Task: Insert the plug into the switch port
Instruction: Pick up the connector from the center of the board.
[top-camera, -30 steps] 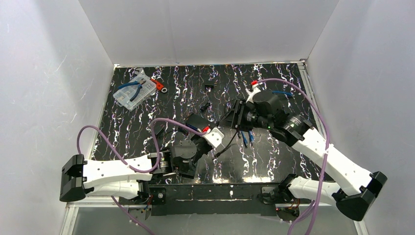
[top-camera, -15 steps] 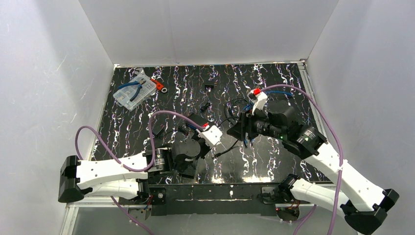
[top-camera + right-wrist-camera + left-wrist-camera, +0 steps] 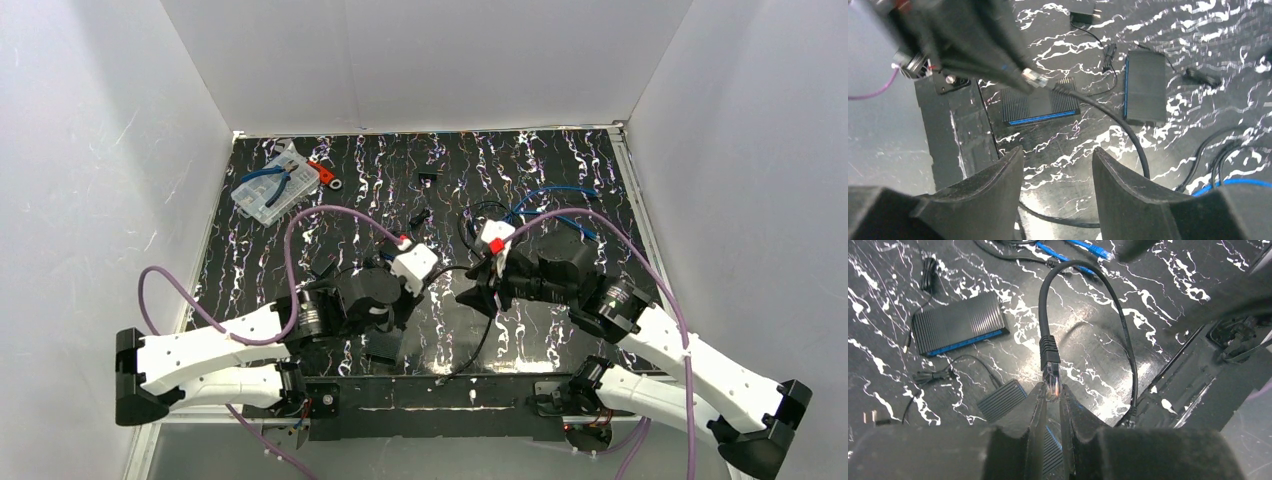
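Your left gripper (image 3: 1052, 395) is clamped on the clear tip of the RJ45 plug (image 3: 1050, 365), held above the table (image 3: 1088, 347) and well apart from the network switch (image 3: 960, 324). Your right gripper (image 3: 1058, 165) stands apart, holding nothing. The left fingers cover the end that must enter the port, so the plug may twist or slip. The stiff black cable (image 3: 1120, 325) loop could also drag it off line.

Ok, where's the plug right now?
Left wrist view, centre: the plug is pinched in the left claw, with a switch to its left.
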You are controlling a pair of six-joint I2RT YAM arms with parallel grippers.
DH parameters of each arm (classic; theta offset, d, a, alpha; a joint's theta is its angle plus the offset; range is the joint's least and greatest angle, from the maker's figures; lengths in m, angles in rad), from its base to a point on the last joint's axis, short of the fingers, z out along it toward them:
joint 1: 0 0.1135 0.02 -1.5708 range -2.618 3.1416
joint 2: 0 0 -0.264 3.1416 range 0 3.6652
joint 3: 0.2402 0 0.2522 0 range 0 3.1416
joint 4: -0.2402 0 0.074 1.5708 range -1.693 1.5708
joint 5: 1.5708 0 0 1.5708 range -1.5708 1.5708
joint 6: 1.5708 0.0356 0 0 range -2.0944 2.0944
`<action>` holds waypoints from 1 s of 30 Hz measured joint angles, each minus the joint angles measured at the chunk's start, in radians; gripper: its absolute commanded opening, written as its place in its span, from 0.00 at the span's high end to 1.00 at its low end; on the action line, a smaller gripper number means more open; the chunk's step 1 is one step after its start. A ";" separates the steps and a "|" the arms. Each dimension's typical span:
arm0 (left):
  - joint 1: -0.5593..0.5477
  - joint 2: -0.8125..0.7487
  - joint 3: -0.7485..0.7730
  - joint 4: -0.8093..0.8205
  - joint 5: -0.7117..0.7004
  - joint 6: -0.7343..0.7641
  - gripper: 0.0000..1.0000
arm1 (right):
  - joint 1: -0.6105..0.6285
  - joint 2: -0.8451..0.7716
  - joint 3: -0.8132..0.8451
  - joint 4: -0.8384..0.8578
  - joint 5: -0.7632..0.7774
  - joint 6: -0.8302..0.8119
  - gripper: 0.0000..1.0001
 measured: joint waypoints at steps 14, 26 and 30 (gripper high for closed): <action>0.227 -0.078 0.008 -0.129 0.441 -0.174 1.00 | 0.340 -0.064 -0.144 0.201 0.225 -0.451 0.43; 0.299 -0.136 -0.001 -0.150 0.699 -0.315 1.00 | 0.512 -0.017 -0.193 0.365 0.378 -0.706 0.48; 0.315 -0.140 -0.023 -0.146 0.745 -0.351 1.00 | 0.558 -0.004 -0.214 0.386 0.422 -0.739 0.50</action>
